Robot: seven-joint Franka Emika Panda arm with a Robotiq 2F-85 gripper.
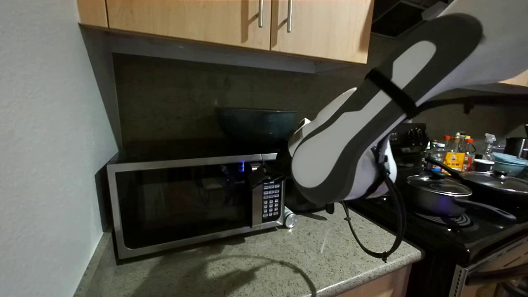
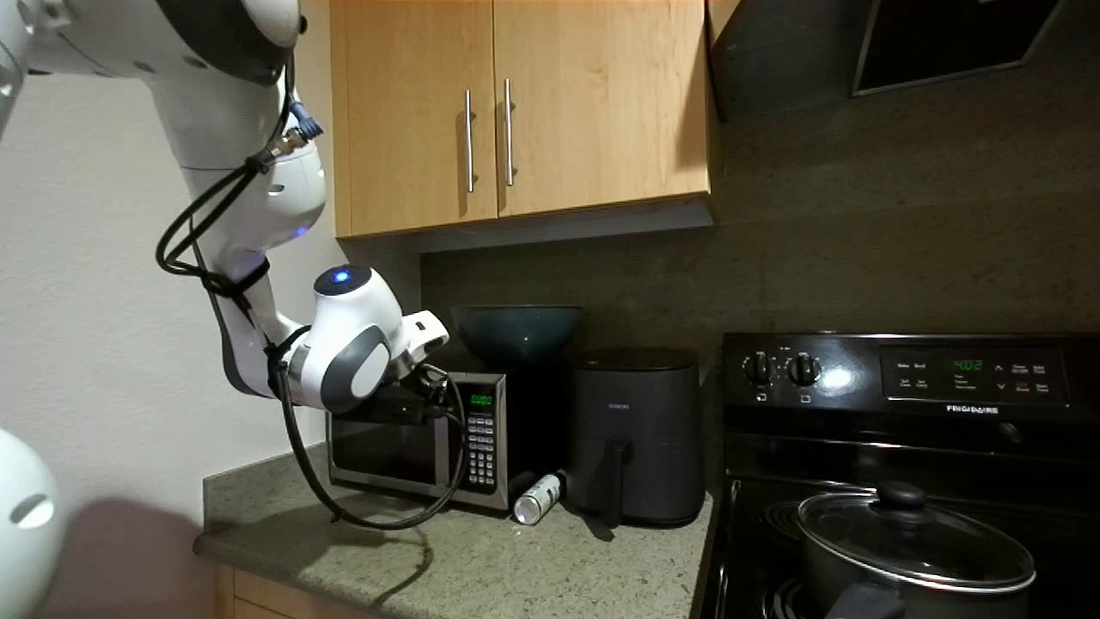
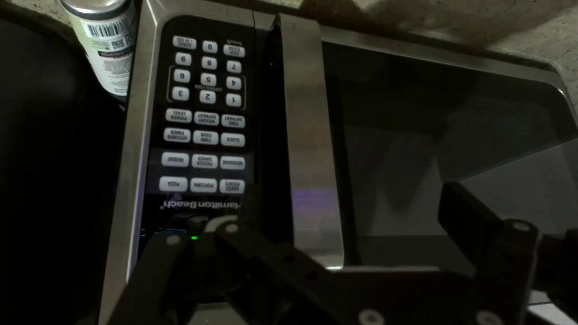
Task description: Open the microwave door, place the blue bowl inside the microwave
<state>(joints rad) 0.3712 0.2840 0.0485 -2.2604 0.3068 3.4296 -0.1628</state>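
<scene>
Your gripper (image 3: 352, 198), low in the wrist view, stood wide and empty, lined up across the handle (image 3: 311, 135), presumably to pull the closed microwave door (image 3: 397, 122); the blue bowl (image 1: 255, 123), just above centre in an exterior view, sat atop the microwave (image 1: 196, 202), likely clear of the swing; counted one of each.

I see a silver-and-black microwave (image 1: 185, 204), dark blue bowl (image 1: 258, 123), speckled grey tabletop (image 2: 559, 567) and honey-coloured, faintly grained cupboards (image 2: 584, 112).
</scene>
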